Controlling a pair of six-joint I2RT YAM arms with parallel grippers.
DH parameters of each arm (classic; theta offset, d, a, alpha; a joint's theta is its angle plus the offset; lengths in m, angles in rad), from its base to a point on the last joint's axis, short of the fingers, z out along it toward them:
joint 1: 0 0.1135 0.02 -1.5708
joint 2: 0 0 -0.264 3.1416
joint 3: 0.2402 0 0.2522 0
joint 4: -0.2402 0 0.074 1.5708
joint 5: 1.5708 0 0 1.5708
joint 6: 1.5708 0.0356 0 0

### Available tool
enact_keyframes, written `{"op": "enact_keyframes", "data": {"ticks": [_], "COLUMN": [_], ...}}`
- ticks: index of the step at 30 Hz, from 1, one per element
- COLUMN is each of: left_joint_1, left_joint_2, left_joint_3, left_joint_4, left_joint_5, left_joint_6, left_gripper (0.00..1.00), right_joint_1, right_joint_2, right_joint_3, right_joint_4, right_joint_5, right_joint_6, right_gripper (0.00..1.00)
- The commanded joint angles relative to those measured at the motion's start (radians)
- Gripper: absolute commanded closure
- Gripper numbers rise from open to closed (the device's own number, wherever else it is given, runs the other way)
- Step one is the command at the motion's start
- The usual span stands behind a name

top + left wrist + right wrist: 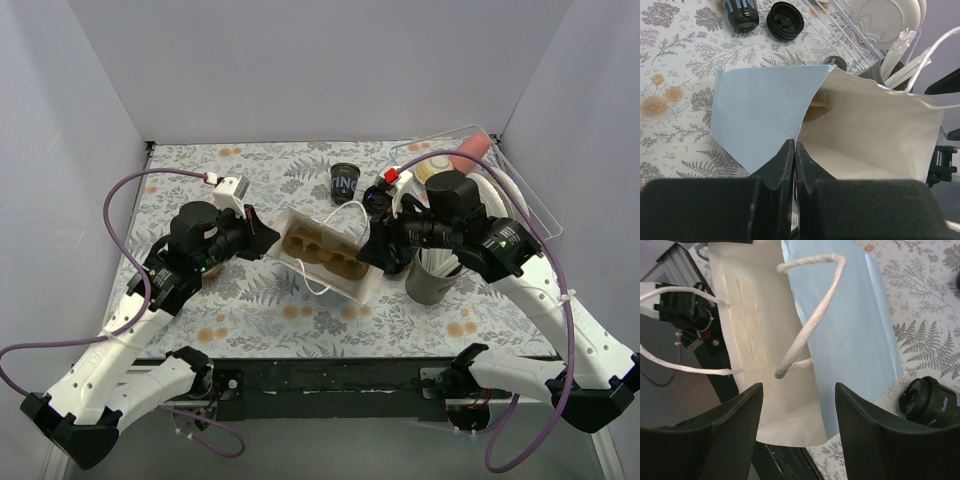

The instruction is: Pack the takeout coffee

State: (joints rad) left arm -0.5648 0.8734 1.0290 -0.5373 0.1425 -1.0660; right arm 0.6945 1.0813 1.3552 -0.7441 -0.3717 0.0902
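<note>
A black coffee cup and a black lid sit close together on the floral table (250, 310), outside the white paper bag (350, 292) and at 12 to 1 o'clock from it. The left gripper (794, 147) is pinched tight on the bag's 9 o'clock edge. The right gripper (797, 389) has its jaws spread wide over the bag's 3 o'clock end.

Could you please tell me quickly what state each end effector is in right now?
Left end effector: closed, pinching the edge of the paper bag.
Right end effector: open, holding nothing.
</note>
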Motion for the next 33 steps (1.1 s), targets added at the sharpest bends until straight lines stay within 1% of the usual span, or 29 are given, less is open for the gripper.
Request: {"op": "enact_keyframes", "data": {"ticks": [1,2,4,5,9,10,11,14,18,26,28,30,31,33], "left_joint_1": [0.005,0.005,0.005,0.005,0.005,0.005,0.005,0.005,0.005,0.005,0.005,0.005,0.005,0.005], "left_joint_2": [-0.001,-0.007,-0.011,-0.01,-0.005,-0.005,-0.004,-0.004,-0.005,-0.007,-0.008,-0.011,-0.013,-0.014], "left_joint_3": [0.014,0.01,0.002,0.003,0.006,0.005,0.003,0.006,0.003,0.0,-0.006,-0.01,-0.017,-0.026], "left_joint_4": [0.03,0.036,0.04,0.04,0.04,0.042,0.045,0.046,0.046,0.048,0.053,0.053,0.056,0.068], "left_joint_5": [0.009,0.008,0.003,0.006,0.014,0.012,0.014,0.016,0.016,0.019,0.019,0.017,0.017,0.02], "left_joint_6": [0.018,0.02,0.021,0.021,0.024,0.024,0.023,0.02,0.021,0.018,0.017,0.017,0.015,0.008], "left_gripper": [1.0,1.0,1.0,1.0,1.0,1.0,1.0,1.0,1.0,1.0,1.0,1.0,1.0,1.0], "right_joint_1": [0.03,0.033,0.033,0.034,0.036,0.036,0.036,0.04,0.043,0.054,0.056,0.057,0.057,0.059], "right_joint_2": [-0.041,-0.044,-0.05,-0.052,-0.052,-0.054,-0.054,-0.061,-0.075,-0.07,-0.072,-0.075,-0.078,-0.075], "right_joint_3": [-0.027,-0.03,-0.034,-0.033,-0.031,-0.039,-0.042,-0.064,-0.1,-0.114,-0.126,-0.137,-0.149,-0.151], "right_joint_4": [0.065,0.065,0.069,0.072,0.075,0.078,0.075,0.084,0.109,0.114,0.112,0.118,0.124,0.133], "right_joint_5": [0.193,0.242,0.277,0.281,0.271,0.266,0.249,0.193,0.189,0.175,0.191,0.211,0.215,0.221], "right_joint_6": [-0.035,-0.043,-0.066,-0.075,-0.087,-0.087,-0.114,-0.118,-0.104,-0.098,-0.098,-0.098,-0.098,-0.077], "right_gripper": [0.35,0.36,0.37,0.38,0.47,0.47,0.47,0.45,0.44,0.44,0.48,0.58,0.68,0.79]}}
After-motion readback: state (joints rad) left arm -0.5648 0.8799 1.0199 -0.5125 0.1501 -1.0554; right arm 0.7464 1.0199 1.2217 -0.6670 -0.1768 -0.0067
